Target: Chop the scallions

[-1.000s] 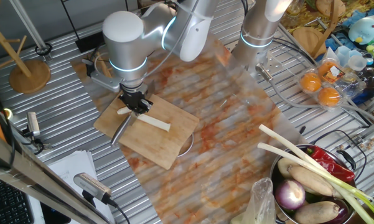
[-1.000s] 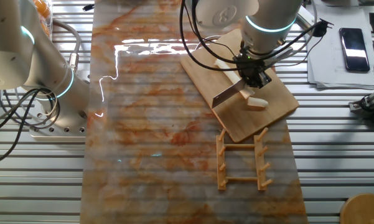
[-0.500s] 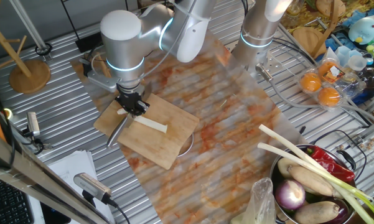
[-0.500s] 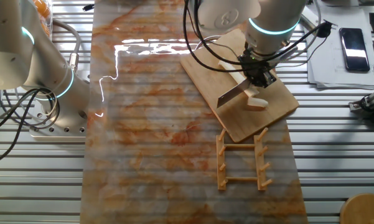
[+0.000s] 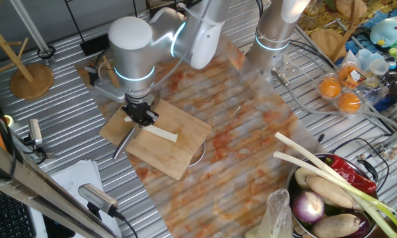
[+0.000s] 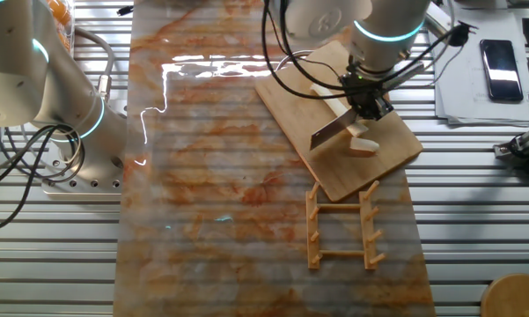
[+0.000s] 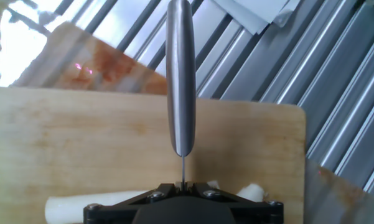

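Note:
A pale cream scallion stalk [image 5: 161, 134] lies across the wooden cutting board [image 5: 175, 158]. A short piece of it [image 5: 129, 118] shows on the far side of my gripper [image 5: 140, 114]. My gripper is shut on a knife blade next to the handle, and the steel handle [image 5: 123, 141] slants down past the board's left edge. In the other fixed view the blade [image 6: 327, 134] sits between a stubby scallion end [image 6: 363, 148] and the longer part [image 6: 321, 91]. The hand view shows the knife [image 7: 180, 74] edge-on above the board, with scallion [image 7: 68, 207] crossing under my gripper [image 7: 182, 185].
A metal bowl [image 5: 297, 177] at the front right holds long green-leaved stalks, an onion and a red pepper. Oranges [image 5: 340, 92] lie at the right. A wooden rack [image 6: 341, 224] lies just beyond the board. A second arm's base [image 6: 79, 132] stands at the left.
My gripper and knife have shifted slightly along the stalk. The longer scallion piece has slid a little to the left on the board.

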Robot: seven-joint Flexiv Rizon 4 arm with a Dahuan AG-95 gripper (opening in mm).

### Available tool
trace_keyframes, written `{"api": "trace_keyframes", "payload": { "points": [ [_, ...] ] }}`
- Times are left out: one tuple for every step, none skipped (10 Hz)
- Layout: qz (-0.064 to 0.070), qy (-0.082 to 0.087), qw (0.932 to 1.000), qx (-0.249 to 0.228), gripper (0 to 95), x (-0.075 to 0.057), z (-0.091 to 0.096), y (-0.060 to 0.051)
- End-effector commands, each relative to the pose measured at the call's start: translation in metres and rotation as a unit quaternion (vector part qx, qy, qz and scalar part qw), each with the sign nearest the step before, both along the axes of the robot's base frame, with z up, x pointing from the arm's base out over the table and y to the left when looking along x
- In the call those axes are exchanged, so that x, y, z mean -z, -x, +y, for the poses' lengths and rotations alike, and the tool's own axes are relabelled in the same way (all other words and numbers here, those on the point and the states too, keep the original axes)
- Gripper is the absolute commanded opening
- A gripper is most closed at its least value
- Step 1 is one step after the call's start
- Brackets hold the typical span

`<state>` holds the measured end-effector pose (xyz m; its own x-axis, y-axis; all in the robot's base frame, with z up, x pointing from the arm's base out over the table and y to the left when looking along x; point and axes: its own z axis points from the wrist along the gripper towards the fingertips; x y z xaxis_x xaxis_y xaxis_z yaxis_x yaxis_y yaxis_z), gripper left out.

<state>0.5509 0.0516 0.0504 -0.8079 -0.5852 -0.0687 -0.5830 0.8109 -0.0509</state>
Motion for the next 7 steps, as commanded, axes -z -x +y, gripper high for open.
{"api": "trace_keyframes", "payload": {
  "points": [
    [-0.011,-0.001,0.9999,-0.004,0.0,0.03,-0.004,0.015],
    [-0.012,0.0,0.9999,-0.006,0.0,0.032,-0.006,0.021],
    [-0.014,0.0,0.9999,-0.006,0.0,0.034,-0.007,0.026],
    [-0.018,0.0,0.9998,-0.007,0.0,0.038,-0.009,0.028],
    [-0.022,0.0,0.9997,-0.007,0.0,0.044,-0.009,0.028],
    [-0.029,-0.004,0.9996,-0.006,0.0,0.054,-0.01,0.026],
    [-0.028,-0.003,0.9996,-0.006,0.0,0.056,-0.009,0.022]
  ]
}}
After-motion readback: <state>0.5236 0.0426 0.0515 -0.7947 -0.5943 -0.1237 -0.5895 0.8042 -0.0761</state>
